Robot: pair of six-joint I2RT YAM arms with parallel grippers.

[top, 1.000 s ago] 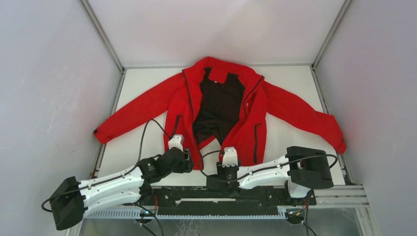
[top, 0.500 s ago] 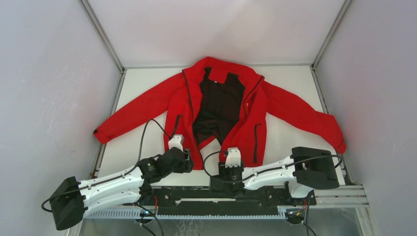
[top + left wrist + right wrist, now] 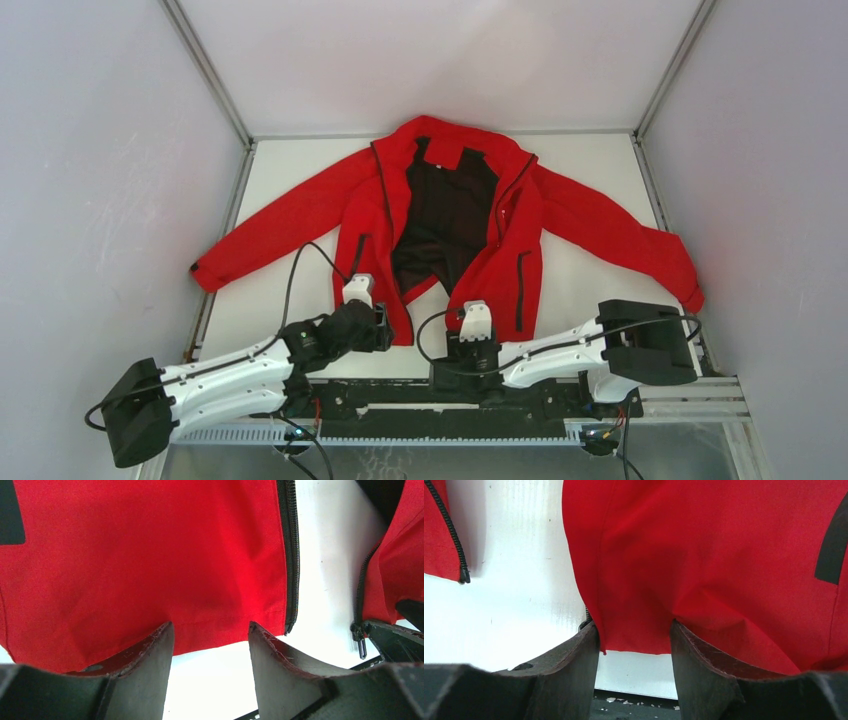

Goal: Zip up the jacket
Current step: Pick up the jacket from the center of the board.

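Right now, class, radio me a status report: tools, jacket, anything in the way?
Left tool open at the left panel's hem. Right tool open at the right panel's hem. Jacket flat, front unzipped. No obstruction seen.

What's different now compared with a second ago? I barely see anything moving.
Only the right arm drifted a little rightward and toward the near edge, carrying the right gripper slightly along the jacket hem. The left gripper and the jacket stayed put. Both grippers are open.

Two black-and-white arms, nothing fancy
The left arm (image 3: 225,380) and right arm (image 3: 552,352): white shells, chunky black joints, loopy black cables (image 3: 288,285), scuffed dark fingers (image 3: 145,662).
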